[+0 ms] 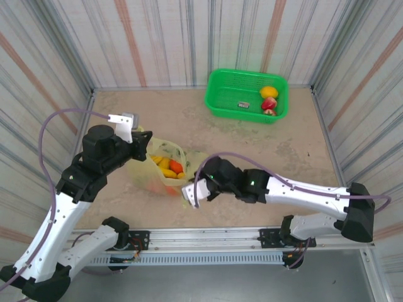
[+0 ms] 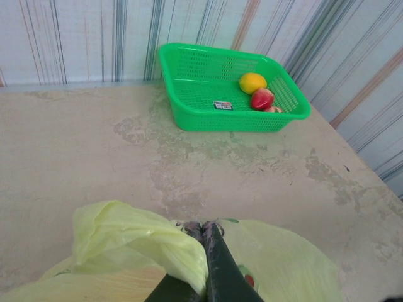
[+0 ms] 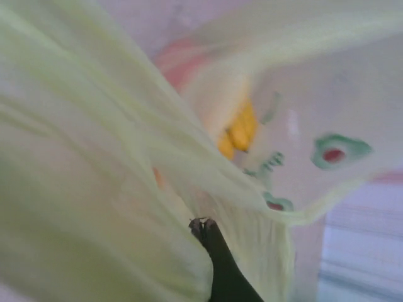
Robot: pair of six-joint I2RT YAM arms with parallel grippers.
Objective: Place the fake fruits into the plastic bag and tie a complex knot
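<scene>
The pale yellow-green plastic bag lies on the table between the arms, its mouth open, with yellow and orange fake fruits inside. My left gripper is shut on the bag's left handle, which drapes over its fingers. My right gripper is shut on the bag's film at its right edge; yellow fruit shows through the plastic. A yellow lemon and red fruits lie in the green basket.
The green mesh basket stands at the back right near the striped wall. Bare beige tabletop spreads between the basket and the bag. Striped walls close in the table on three sides.
</scene>
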